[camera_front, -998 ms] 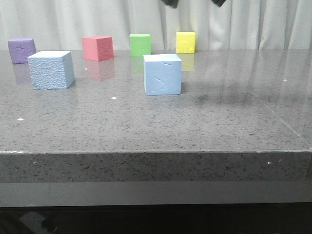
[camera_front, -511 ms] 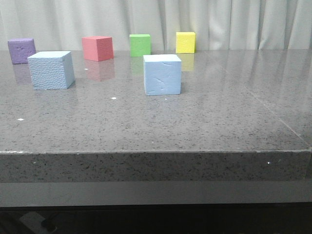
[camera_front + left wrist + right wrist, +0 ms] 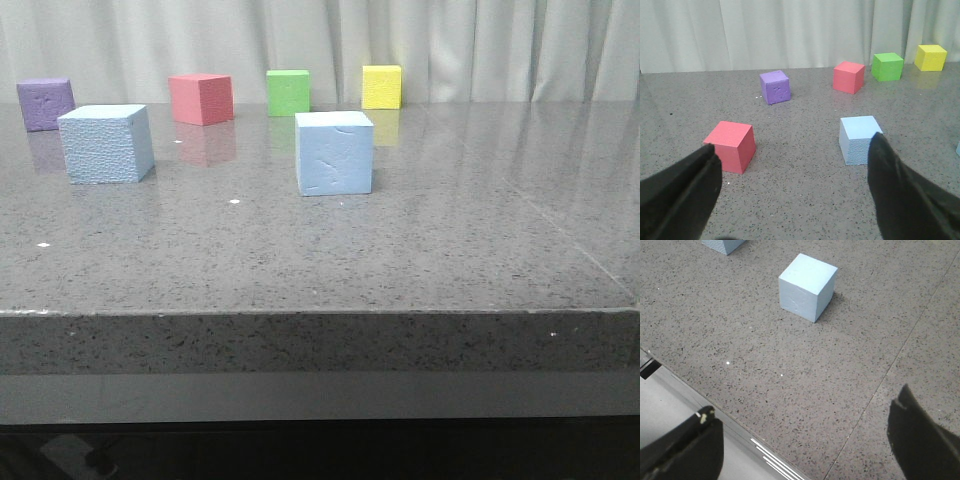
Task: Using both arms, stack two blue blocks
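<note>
Gone from the front view are the dark gripper tips seen at the top edge a second ago; the cubes have not shifted. One blue block (image 3: 334,152), smooth and dented, sits mid-table (image 3: 420,250); the pebbled block (image 3: 105,143) stands well apart at the left, near a purple cube (image 3: 45,103). Both grippers, left (image 3: 792,192) and right (image 3: 805,445), gape wide and hold nothing. Pink (image 3: 201,98), green (image 3: 288,92) and yellow (image 3: 381,86) cubes line the back.

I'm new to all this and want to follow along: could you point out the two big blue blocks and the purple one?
Pebbled blue block (image 3: 103,148), front view, on its rough front face.
Smooth blue block (image 3: 334,158), front view, on its dented front face.
Purple block (image 3: 45,104), front view, on its front face.
</note>
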Robot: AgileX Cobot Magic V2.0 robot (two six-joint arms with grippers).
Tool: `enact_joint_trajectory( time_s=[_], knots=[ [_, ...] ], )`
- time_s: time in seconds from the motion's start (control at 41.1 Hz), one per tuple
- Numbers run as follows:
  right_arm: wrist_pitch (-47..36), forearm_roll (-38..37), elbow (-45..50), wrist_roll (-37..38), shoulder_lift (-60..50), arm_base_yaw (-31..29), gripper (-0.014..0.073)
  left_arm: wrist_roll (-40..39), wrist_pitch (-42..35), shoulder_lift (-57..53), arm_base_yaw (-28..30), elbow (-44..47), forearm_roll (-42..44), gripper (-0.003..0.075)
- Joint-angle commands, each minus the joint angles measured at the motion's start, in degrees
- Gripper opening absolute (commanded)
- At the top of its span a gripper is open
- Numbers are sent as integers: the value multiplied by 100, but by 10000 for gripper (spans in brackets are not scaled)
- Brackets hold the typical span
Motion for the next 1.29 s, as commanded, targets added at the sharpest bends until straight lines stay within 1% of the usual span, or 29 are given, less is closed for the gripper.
enact_joint_trajectory(
  time_s=[0.0,0.146,0.365,0.487,0.56,0.608,0.706,0.9,1.022,1.265],
  knots=[
    [-404,54,-150,-38,2,-38,665,-23,-589,96,13,-182,20,586],
    [-399,54,-150,-38,2,-38,665,-23,-744,96,13,-182,-56,586],
    [-399,54,-150,-38,2,-38,665,-23,-1317,96,13,-182,-158,586],
    [-399,54,-150,-38,2,-38,665,-23,-1440,135,13,-204,-90,586],
    [-399,54,-150,-38,2,-38,665,-23,-1249,313,13,-391,64,589],
    [-399,54,-150,-38,2,-38,665,-23,-976,498,13,-578,90,589],
    [-399,54,-150,-38,2,-38,665,-23,-810,863,-186,-912,90,589],
    [-399,54,-150,-38,2,-38,665,-9,-575,1809,-1030,-1513,342,589],
    [-399,54,-150,-38,2,-38,665,-9,-347,2512,-1360,-1876,524,589],
    [-399,54,-150,-38,2,-38,665,-116,152,4152,-1427,-2892,531,589]
  ],
)
